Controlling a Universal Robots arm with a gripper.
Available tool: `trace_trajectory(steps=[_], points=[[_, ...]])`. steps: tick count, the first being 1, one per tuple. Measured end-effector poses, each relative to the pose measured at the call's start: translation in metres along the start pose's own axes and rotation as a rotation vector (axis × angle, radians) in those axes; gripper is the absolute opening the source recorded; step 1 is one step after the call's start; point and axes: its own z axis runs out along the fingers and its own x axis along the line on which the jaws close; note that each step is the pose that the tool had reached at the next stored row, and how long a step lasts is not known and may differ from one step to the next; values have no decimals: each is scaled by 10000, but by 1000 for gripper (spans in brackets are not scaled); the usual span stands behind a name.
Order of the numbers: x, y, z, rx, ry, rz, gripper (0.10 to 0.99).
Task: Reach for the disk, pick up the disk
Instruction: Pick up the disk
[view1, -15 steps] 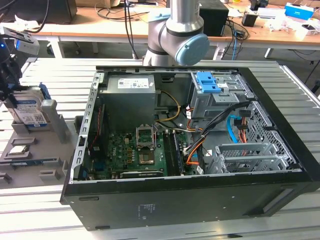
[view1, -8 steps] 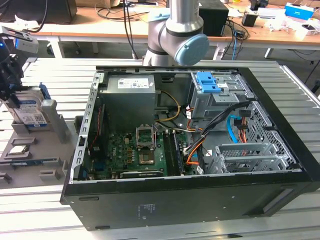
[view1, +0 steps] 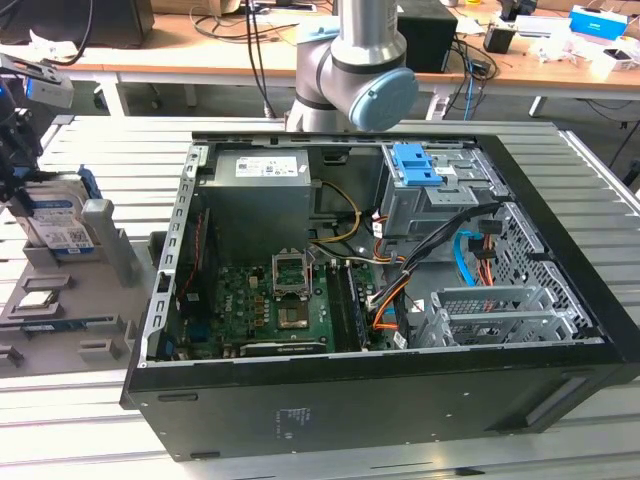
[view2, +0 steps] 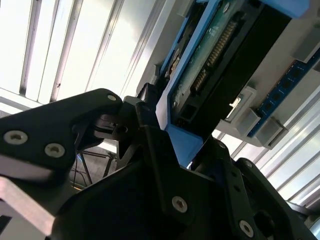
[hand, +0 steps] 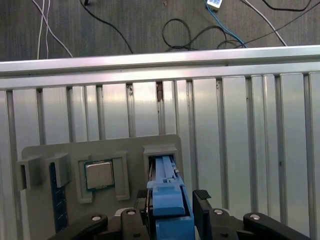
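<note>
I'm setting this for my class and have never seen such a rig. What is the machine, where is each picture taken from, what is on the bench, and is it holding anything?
It is one robot arm with a gripper at its end. The exterior view comes from a camera off the arm; both wrist views ride on it. On the slatted metal table sit an open computer case and a grey holder with a square chip. The gripper is at the disk, which stands on edge in the holder. I cannot tell whether it is gripped.
</note>
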Motion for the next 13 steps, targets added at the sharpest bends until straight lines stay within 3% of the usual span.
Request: trace_trajectory(steps=[5,8,13], points=[[0,-3,0,-7,0,0,482],[-6,-63,0,-4,32,-1,482],[-6,-69,0,-5,33,1,482]])
